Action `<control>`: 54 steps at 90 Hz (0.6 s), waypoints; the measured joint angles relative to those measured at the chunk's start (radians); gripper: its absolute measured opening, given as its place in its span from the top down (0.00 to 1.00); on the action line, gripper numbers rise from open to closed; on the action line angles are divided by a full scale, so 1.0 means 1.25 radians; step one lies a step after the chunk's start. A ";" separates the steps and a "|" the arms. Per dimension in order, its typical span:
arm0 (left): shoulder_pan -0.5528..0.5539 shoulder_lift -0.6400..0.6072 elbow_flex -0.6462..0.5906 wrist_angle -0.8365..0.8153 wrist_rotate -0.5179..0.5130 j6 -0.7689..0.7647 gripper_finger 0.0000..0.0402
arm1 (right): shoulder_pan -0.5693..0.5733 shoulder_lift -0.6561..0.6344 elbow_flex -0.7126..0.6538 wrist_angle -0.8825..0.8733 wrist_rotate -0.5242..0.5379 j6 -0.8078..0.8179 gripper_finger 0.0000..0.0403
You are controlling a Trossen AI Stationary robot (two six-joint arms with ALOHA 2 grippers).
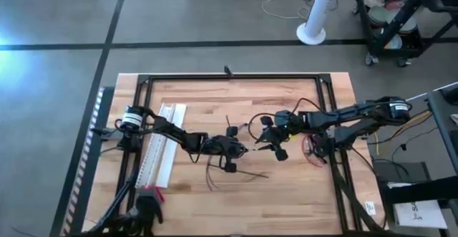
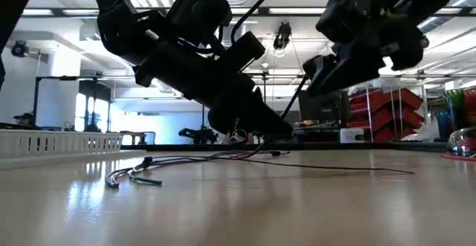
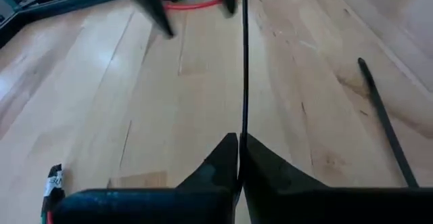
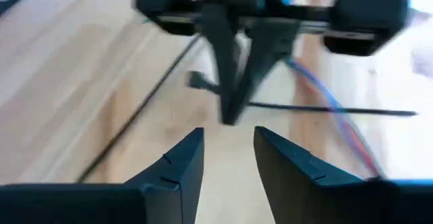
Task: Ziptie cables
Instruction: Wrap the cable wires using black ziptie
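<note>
From above, your left gripper [image 1: 243, 150] and right gripper [image 1: 263, 142] nearly meet mid-table; the cables [image 1: 223, 174] lie just near of them. Level view: cables flat, open board to the right. Left wrist: fingers pressed together on a thin black zip tie [image 3: 244, 61]. Right wrist: fingers apart. A bump between grippers could tug the tie loose

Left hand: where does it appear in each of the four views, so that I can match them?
High view: left hand, just left of the table's middle.
Low view: centre, low over the table.
Left wrist view: its own fingers, shut on a thin black strip.
Right wrist view: straight ahead.
Shared landmark: the open right hand facing it.
</note>
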 joint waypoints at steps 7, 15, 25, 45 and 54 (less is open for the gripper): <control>0.000 0.000 0.000 0.000 -0.003 -0.002 1.00 | 0.018 0.011 -0.038 0.090 0.005 0.037 0.75; 0.000 0.000 0.000 0.002 -0.016 -0.005 1.00 | 0.043 0.039 -0.071 0.196 0.030 0.063 0.77; 0.000 0.000 0.000 0.005 -0.020 -0.005 1.00 | 0.068 0.067 -0.105 0.279 0.097 0.089 0.79; 0.001 -0.001 -0.001 0.022 -0.022 -0.002 1.00 | 0.092 0.148 -0.186 0.590 0.192 0.121 0.77; 0.001 -0.001 -0.001 0.028 -0.022 0.001 1.00 | 0.091 0.218 -0.211 0.742 0.196 0.151 0.79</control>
